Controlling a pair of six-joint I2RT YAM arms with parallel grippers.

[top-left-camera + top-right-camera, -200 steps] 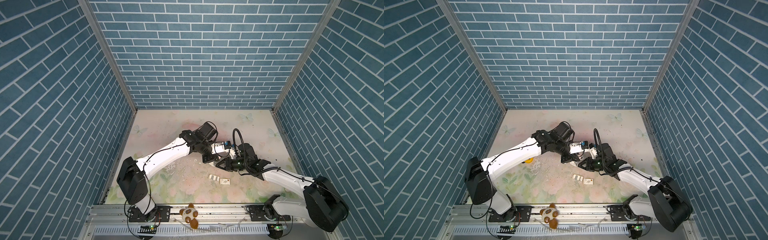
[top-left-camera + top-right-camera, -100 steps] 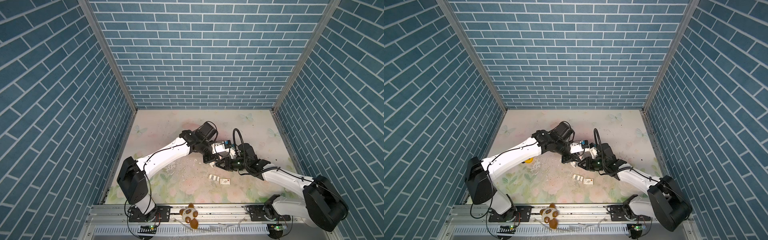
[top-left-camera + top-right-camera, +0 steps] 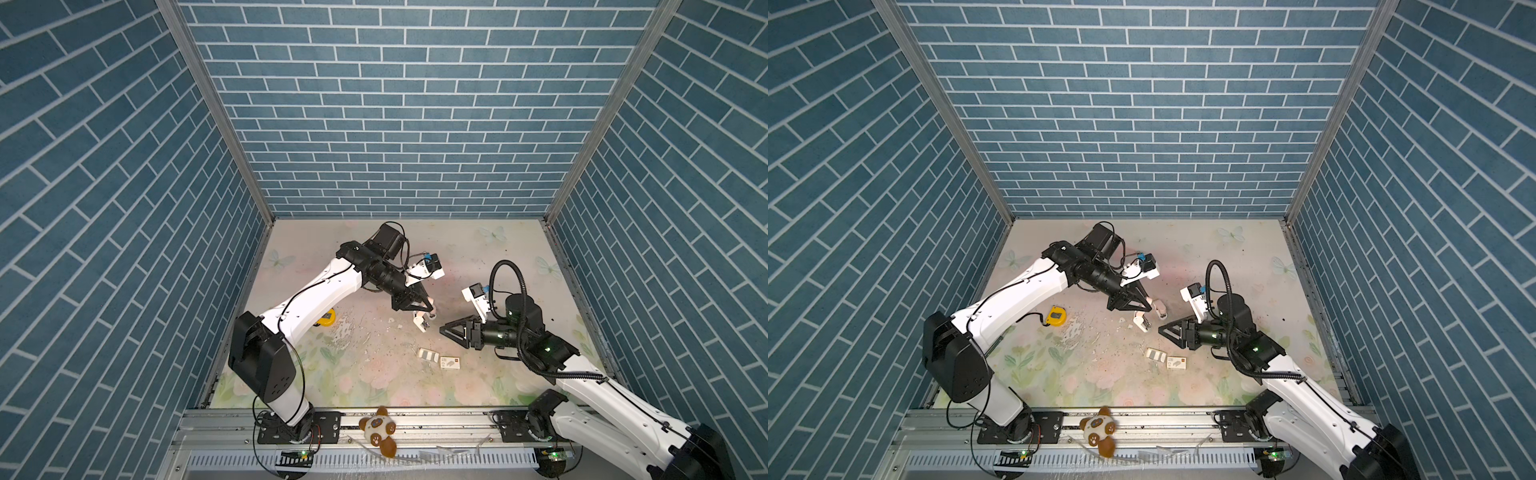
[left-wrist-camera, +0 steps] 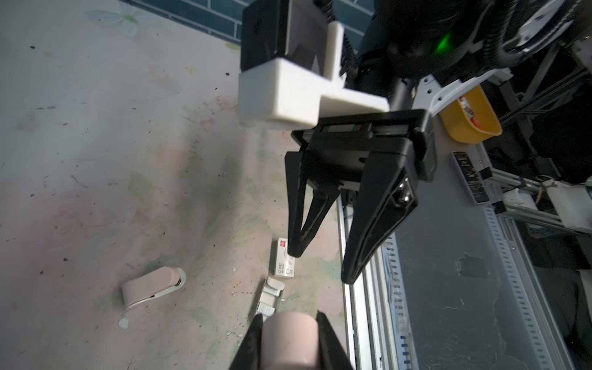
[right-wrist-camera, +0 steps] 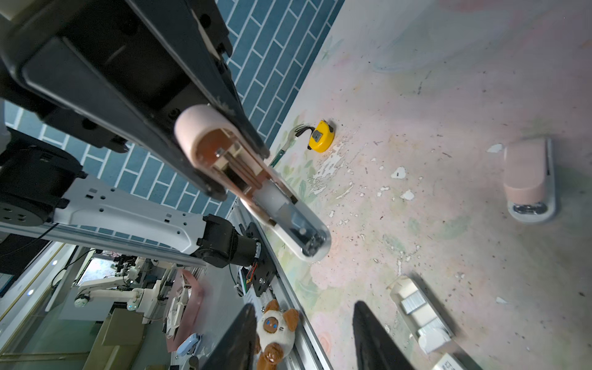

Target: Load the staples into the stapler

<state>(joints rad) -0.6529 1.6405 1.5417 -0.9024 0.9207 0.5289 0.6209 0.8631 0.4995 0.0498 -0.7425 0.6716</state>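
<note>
Right wrist view | stapler (image 5: 250,179) is pinched by left gripper (image 5: 241,172) | right gripper (image 5: 304,306) spread, empty | staples (image 5: 413,302) not yet loaded

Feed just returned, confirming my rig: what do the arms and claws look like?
The left arm and right arm: white shells, black joints. The left claw and right claw: black, two tapering triangular fingers, white camera mount behind. A ribbed black hose loops above the right wrist; that arm shows a green light.
</note>
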